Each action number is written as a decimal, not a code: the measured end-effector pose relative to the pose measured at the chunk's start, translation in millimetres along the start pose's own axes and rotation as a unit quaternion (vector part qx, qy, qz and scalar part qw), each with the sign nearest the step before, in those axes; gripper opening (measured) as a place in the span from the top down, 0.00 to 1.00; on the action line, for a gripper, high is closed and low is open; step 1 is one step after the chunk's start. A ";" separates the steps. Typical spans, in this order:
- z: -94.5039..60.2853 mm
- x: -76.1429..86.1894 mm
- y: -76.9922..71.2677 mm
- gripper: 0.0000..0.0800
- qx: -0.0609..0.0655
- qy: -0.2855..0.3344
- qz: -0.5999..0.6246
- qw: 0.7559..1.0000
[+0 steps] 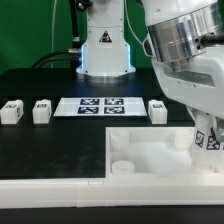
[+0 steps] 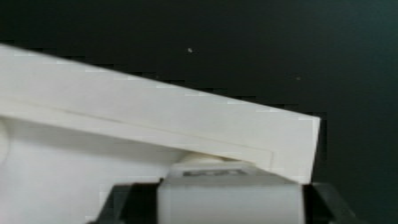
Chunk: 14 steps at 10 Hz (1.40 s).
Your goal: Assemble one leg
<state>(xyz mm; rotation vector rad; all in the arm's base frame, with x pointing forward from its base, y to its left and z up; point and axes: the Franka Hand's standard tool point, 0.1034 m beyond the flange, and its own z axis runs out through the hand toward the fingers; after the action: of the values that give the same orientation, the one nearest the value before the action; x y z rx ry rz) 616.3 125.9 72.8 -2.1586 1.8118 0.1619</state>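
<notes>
Three spare legs stand on the black table (image 1: 40,85) in the exterior view: first spare leg (image 1: 12,111), second spare leg (image 1: 42,111) and third spare leg (image 1: 157,109), with the marker board (image 1: 100,105) between the second and third. The gripper (image 1: 206,132) is over the corner of the white panel (image 1: 150,155) at the exterior view's right. It holds the leg (image 1: 211,140), tag facing the camera, in a round socket (image 1: 181,140).

In the wrist view the jaws are narrow and clamped on the leg (image 2: 222,192). One dark finger (image 2: 135,206) shows on each side of it. The leg stands in a socket (image 2: 203,157) near the panel edge (image 2: 267,125).

Handling, as a judgement: the leg looks light, rigid and smooth-sided. Grip it across two flat opposite faces, near its upper half, leaving the lower end free to enter the socket. Seating cannot be confirmed.
</notes>
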 end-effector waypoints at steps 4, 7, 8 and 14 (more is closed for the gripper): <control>-1.1 0.3 0.4 0.36 -0.013 0.003 -0.113 0.993; -2.0 -8.9 -4.9 0.20 -0.032 0.025 -0.323 0.946; -2.3 -7.4 -4.9 0.19 -0.034 0.023 -0.386 0.922; 0.0 8.5 -4.5 0.19 -0.043 0.018 -0.628 0.777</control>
<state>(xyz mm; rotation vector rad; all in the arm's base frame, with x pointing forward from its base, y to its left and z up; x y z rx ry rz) 622.4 118.5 71.1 -2.9084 0.0536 -0.1221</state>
